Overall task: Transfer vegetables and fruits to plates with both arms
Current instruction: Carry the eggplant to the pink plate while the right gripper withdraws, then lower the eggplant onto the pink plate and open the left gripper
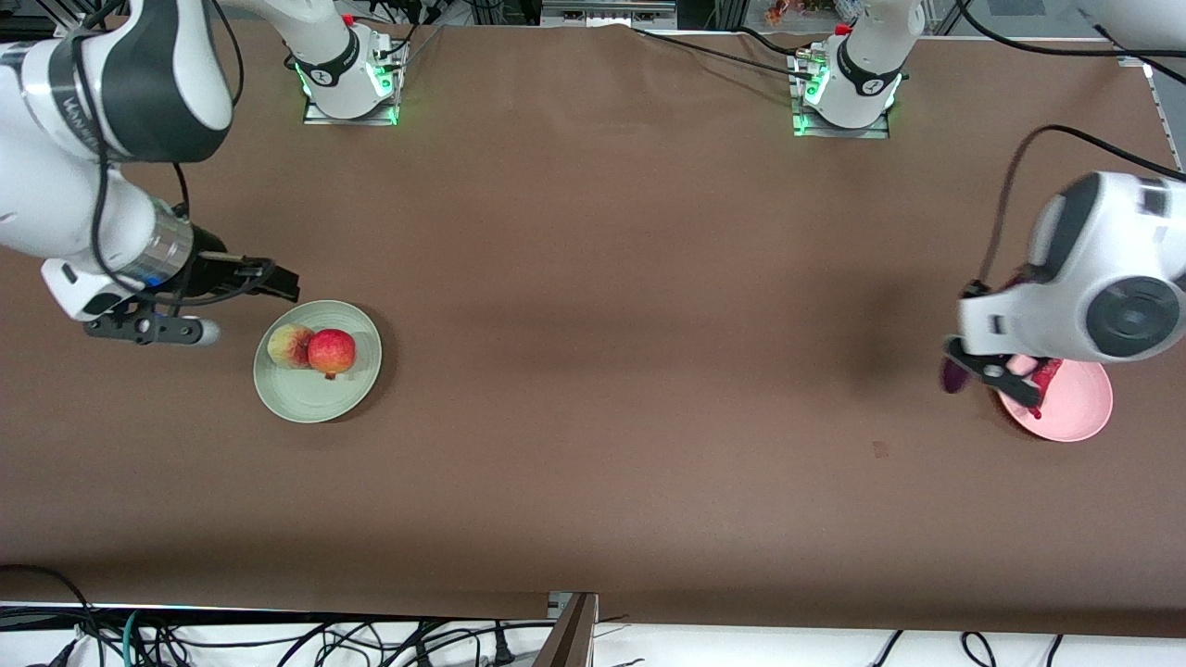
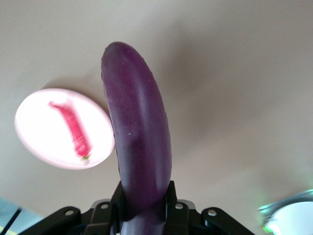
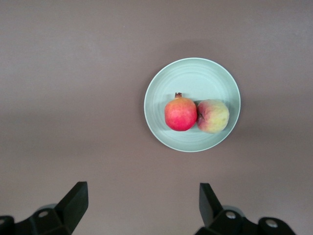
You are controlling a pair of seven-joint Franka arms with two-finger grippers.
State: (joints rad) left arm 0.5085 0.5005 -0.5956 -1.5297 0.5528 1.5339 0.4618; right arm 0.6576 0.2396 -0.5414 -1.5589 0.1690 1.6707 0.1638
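Observation:
My left gripper [image 1: 996, 373] is shut on the purple eggplant [image 1: 952, 375] and holds it in the air over the rim of the pink plate [image 1: 1075, 417]. In the left wrist view the eggplant [image 2: 139, 142] sticks out from between the fingers [image 2: 169, 196], and the pink plate [image 2: 39, 132] lies below with the red chili pepper [image 2: 73, 128] on it. The chili [image 1: 1047, 375] is partly hidden in the front view. The pale green plate [image 1: 306, 398] holds the peach [image 1: 290, 345] and the red fruit [image 1: 331, 352], side by side. My right gripper [image 1: 278, 281] is open and empty, in the air beside that plate [image 3: 195, 73].
The brown table stretches wide between the two plates, with a small dark spot [image 1: 880, 449] near the pink plate. The arm bases [image 1: 350, 79] stand along the table's edge farthest from the front camera. Cables and a post [image 1: 570, 630] lie past the nearest edge.

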